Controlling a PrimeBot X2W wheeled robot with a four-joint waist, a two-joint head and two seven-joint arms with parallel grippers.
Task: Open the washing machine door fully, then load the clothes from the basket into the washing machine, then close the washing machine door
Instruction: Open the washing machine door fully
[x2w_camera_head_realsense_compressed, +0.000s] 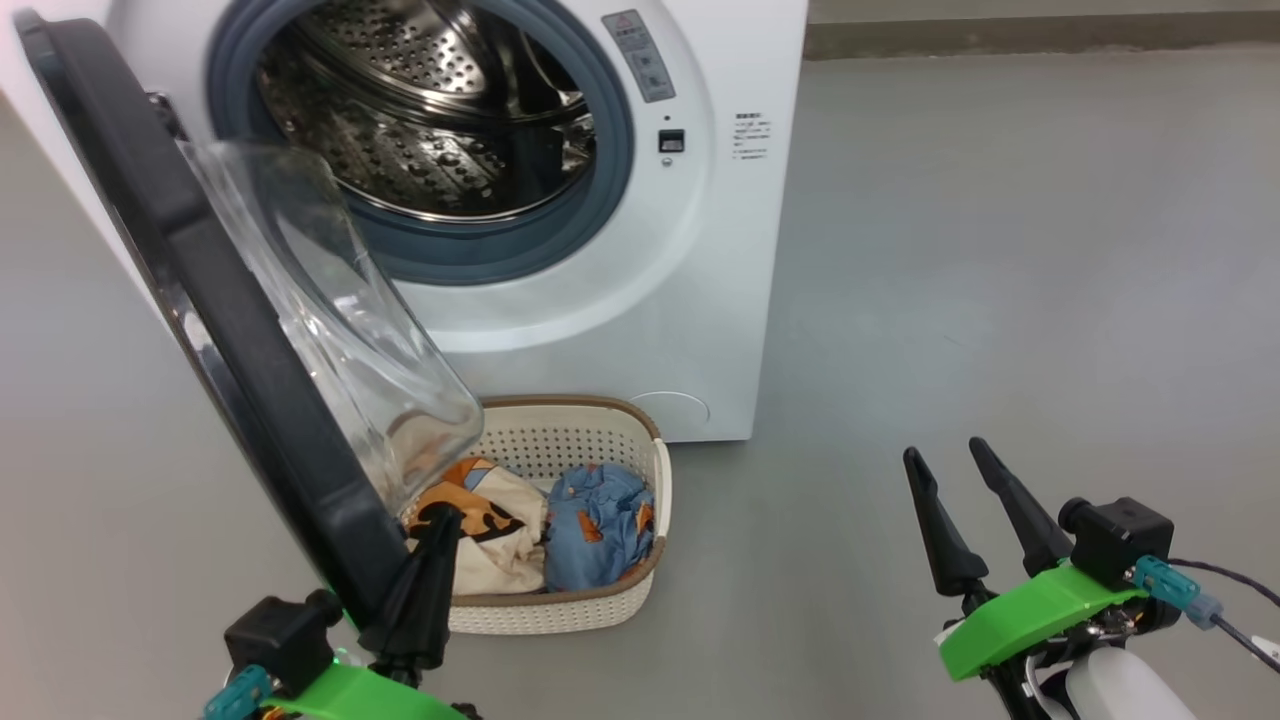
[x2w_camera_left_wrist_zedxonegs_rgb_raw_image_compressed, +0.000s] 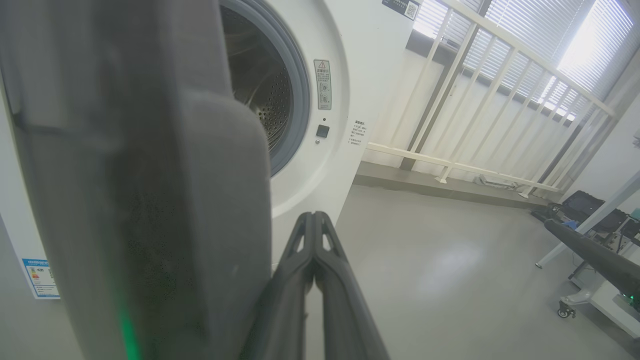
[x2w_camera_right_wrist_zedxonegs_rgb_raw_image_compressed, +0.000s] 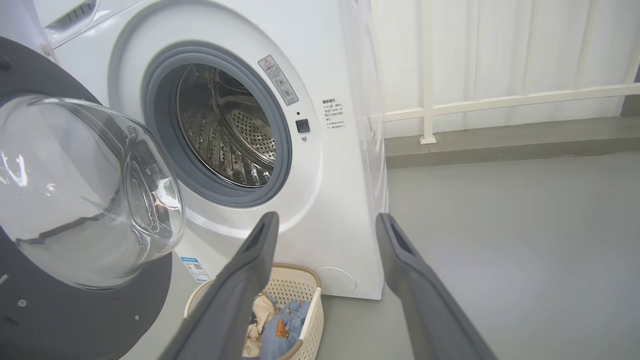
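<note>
your right gripper — two long dark tapered fingers on a bright green bracket, black boxy camera block, teal plug, thin dark cable, white forearm shell. left gripper — same green, black, teal parts.

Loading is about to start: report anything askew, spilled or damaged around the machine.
Nothing spilled or damaged. One oddity: the open washing machine door stands over the basket's left end, and its glass bowl screens part of the cream garment from the head view. The blue garment lies uncovered beside it.
</note>
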